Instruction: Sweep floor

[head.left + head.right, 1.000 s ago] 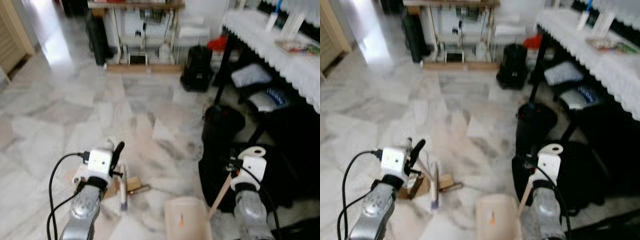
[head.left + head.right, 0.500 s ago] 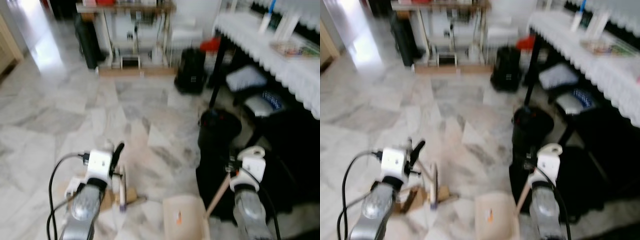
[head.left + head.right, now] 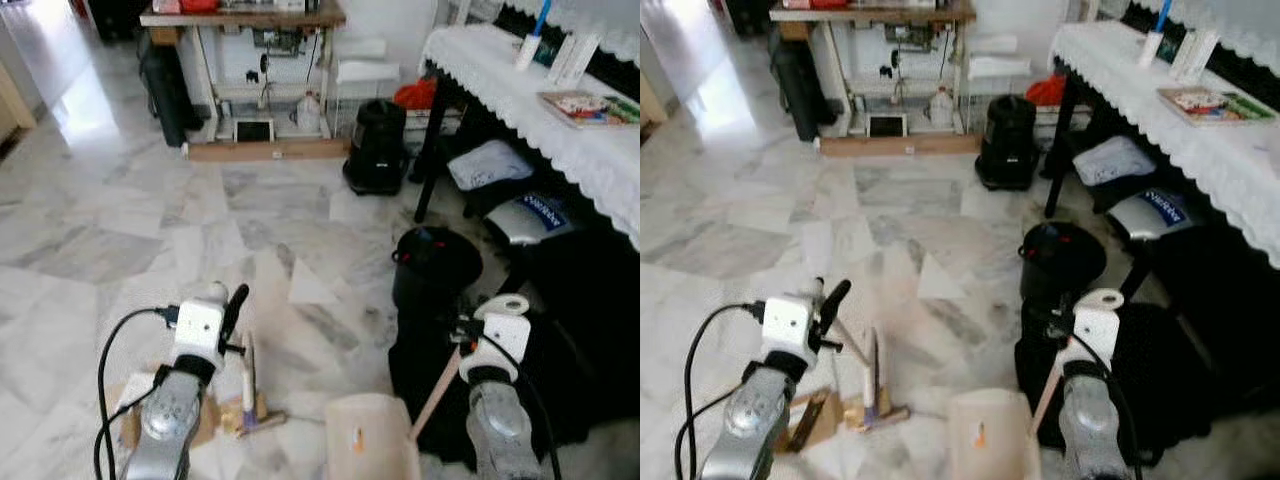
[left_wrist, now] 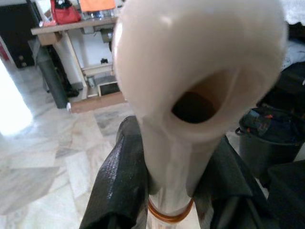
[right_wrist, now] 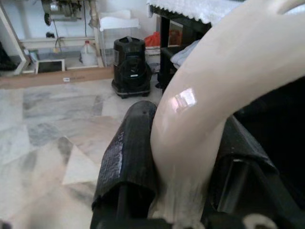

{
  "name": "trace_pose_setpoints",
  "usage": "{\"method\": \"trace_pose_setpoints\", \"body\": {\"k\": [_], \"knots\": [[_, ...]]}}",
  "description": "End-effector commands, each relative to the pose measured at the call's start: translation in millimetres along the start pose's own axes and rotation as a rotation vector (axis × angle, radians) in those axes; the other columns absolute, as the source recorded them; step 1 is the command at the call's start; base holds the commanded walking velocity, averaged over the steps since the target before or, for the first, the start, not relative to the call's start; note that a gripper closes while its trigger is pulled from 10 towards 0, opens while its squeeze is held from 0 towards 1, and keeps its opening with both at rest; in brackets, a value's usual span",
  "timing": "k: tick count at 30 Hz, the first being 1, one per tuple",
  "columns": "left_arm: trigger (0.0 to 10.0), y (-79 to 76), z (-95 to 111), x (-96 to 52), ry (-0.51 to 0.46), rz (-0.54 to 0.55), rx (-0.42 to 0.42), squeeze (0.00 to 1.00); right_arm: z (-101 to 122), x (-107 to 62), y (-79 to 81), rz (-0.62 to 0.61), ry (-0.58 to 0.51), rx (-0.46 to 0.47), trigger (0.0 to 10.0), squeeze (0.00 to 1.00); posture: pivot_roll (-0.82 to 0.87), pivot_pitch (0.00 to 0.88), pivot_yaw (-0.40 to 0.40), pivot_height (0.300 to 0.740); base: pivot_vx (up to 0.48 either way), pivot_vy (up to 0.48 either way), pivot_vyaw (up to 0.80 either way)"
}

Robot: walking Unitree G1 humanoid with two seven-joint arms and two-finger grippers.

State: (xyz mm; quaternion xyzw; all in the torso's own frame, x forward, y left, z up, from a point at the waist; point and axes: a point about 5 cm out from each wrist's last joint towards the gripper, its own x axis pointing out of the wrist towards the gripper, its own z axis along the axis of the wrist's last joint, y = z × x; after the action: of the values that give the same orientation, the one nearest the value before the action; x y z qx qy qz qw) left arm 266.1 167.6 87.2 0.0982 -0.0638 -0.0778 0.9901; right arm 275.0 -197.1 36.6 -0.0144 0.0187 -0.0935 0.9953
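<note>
Marble floor [image 3: 150, 220], grey-veined, with a lace-covered table [image 3: 560, 130] at right and a cluttered bench [image 3: 245, 20] at the far wall. Cream dustpan [image 3: 370, 440] rests on the tiles, its handle clamped in the right gripper [image 5: 181, 176]. Left gripper [image 4: 171, 186] is closed around the brush [image 3: 247, 385] handle, bristles down beside cardboard scraps [image 3: 815, 415].

Head stereo pair facing down, wrist cameras close along each tool

Bright, even daylight. Glare whitens the floor [image 3: 70, 110] at the far left. Deep shadow lies under the counter [image 3: 560, 130]. Eye views are slightly soft; wrist views show the near handles [image 4: 190, 71] fairly clearly.
</note>
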Motion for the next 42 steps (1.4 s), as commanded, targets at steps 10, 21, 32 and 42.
{"method": "trace_pose_setpoints", "body": {"k": [10, 21, 32, 42], "knots": [[10.0, 8.4, 3.9, 0.6, -0.010, -0.004, 0.070, 0.00, 12.3, 10.6, 5.1, 0.010, -0.039, 0.015, 10.0, 0.00, -0.04, 0.047, -0.035, 0.740, 0.000, 0.000, 0.00], [10.0, 13.6, -12.2, -3.5, 0.093, -0.013, 0.140, 0.00, 8.9, 16.9, 1.1, -0.025, 0.005, 0.056, 10.0, 0.00, -0.04, 0.050, -0.033, 0.740, 0.000, 0.000, 0.00], [10.0, 3.1, -18.5, -7.2, 0.124, -0.090, 0.098, 0.00, 2.6, 24.3, 6.2, -0.014, 0.076, 0.036, 10.0, 0.00, -0.03, 0.053, -0.036, 0.740, 0.000, 0.000, 0.00], [10.0, -3.8, -20.5, -8.3, 0.144, -0.188, 0.095, 0.00, 0.6, 30.1, 3.8, -0.037, 0.117, 0.002, 10.0, 0.00, -0.01, 0.057, -0.042, 0.740, 0.000, 0.000, 0.00]]}}
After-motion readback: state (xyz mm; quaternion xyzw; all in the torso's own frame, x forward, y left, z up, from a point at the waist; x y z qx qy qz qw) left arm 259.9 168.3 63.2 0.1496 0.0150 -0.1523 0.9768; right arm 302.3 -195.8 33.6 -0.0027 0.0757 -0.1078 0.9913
